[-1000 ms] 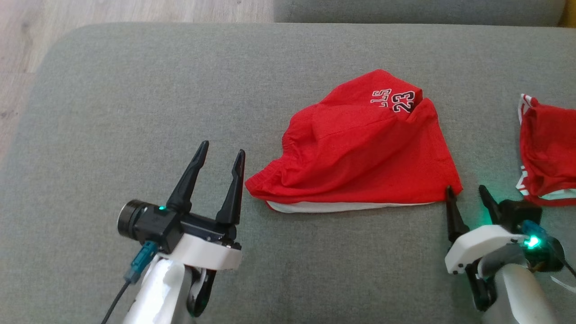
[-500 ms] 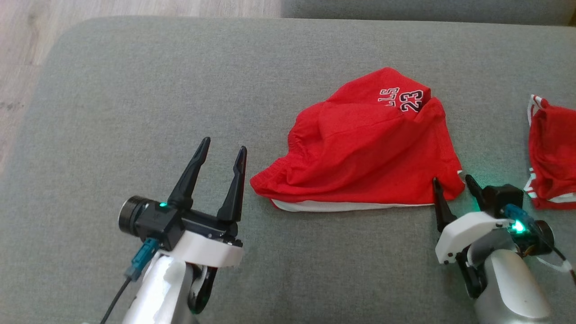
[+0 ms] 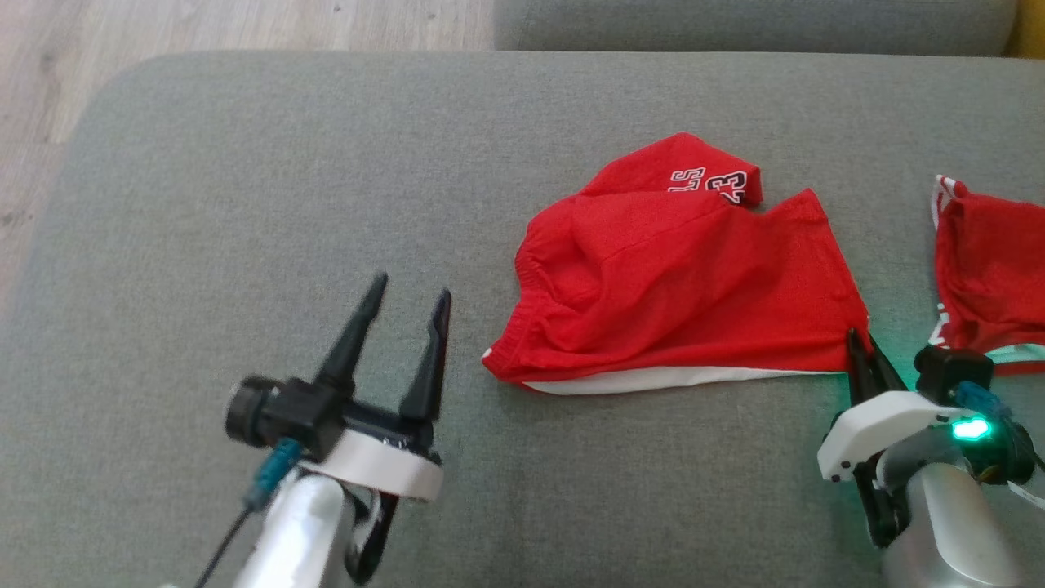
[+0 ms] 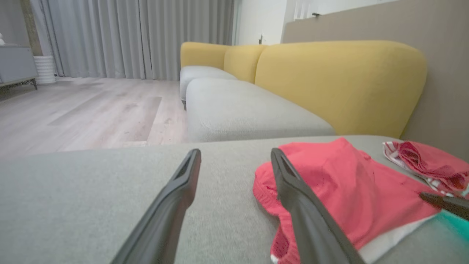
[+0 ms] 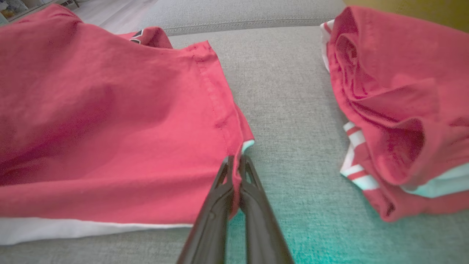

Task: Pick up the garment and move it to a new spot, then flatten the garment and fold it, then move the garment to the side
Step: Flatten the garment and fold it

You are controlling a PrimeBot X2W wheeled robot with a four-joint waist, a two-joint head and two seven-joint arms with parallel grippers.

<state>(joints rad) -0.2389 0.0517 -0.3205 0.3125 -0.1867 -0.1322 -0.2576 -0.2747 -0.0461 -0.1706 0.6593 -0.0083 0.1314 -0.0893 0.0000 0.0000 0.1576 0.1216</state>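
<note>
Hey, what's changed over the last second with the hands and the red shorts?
The right hand has shut on the near right corner of the shorts, and that side now lies spread further right. The left hand stays open beside the waistband; the other garment hasn't moved.

grey sofa seat (image 3: 245, 188), wood floor (image 4: 73, 110), grey curtains (image 4: 128, 36).

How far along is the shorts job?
Early. Done: nothing confirmable; the red shorts lie rumpled on the grey cushion. In hand: right claw shut on their hem corner; left claw open, apart from the waistband. Left: flatten, fold, move aside.
</note>
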